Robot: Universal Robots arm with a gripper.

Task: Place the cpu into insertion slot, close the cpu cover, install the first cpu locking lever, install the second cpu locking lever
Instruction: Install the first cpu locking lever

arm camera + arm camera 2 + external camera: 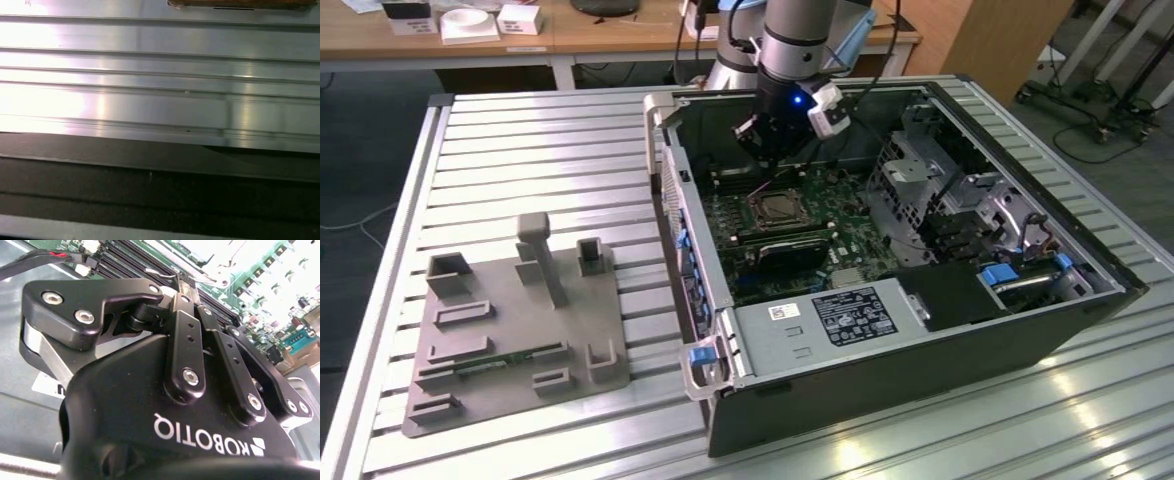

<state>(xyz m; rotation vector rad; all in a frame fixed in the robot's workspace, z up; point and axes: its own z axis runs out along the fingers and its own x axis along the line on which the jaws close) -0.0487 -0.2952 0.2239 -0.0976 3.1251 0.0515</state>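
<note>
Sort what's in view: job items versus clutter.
Job: gripper, above the insertion slot on the green circuit board in the open computer case.

Lying about: grey fixture block; white boxes on the wooden desk.

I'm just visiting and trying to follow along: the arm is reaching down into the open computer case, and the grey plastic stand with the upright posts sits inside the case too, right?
Not quite. The arm's gripper does reach down into the open computer case, but the grey plastic stand sits outside it, on the ribbed metal table, towards the exterior view's left of the case. The exterior view shows this.
</note>
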